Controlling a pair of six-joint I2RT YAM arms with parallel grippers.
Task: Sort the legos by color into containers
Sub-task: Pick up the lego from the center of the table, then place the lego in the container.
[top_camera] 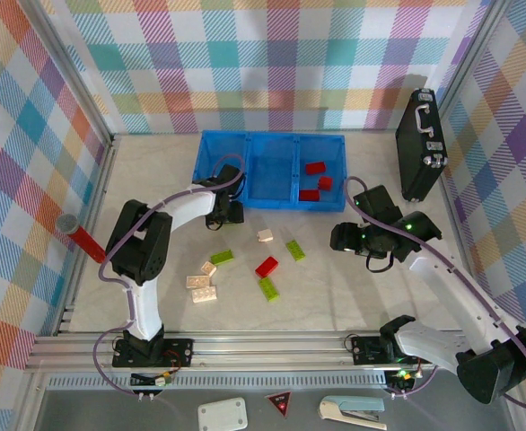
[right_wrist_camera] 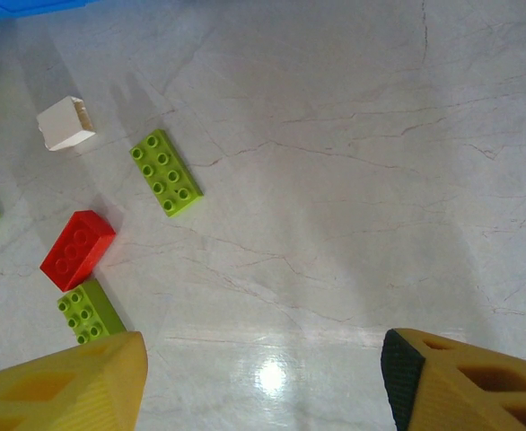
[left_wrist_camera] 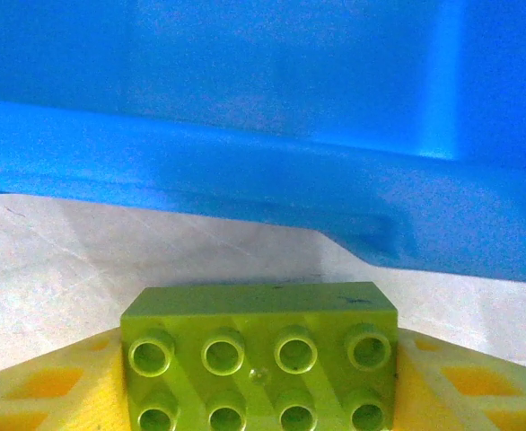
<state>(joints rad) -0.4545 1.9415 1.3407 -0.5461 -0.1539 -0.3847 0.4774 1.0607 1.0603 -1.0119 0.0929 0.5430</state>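
Plaid walls [top_camera: 281, 63] enclose a pale marbled desk [top_camera: 353, 296]. Blue tray [top_camera: 272, 171] at its far edge holds red bricks [top_camera: 315, 167], right compartment. Left claw [left_wrist_camera: 261, 386] closes on a lime brick [left_wrist_camera: 258, 310] beside the tray; right claw [right_wrist_camera: 263, 359] gapes empty. Loose legos [top_camera: 267, 267] mid-desk.

A: Colour of tray [top_camera: 272, 171]?
B: Bright blue. Inside, red bricks [top_camera: 315, 167].
A: Nearer than tray?
B: Scattered lime bricks [top_camera: 295, 250], cream bricks [top_camera: 202, 293], one red brick [top_camera: 267, 267]; pale veined tabletop [top_camera: 353, 287].
A: Else?
B: Pastel plaid walls [top_camera: 281, 54] behind tray, black briefcase [top_camera: 422, 144] right of it, red cylinder [top_camera: 82, 235] with grey cap [top_camera: 65, 222] left of it. Between yellow fingers [left_wrist_camera: 83, 404], lime brick [left_wrist_camera: 261, 359] at tray's near wall.
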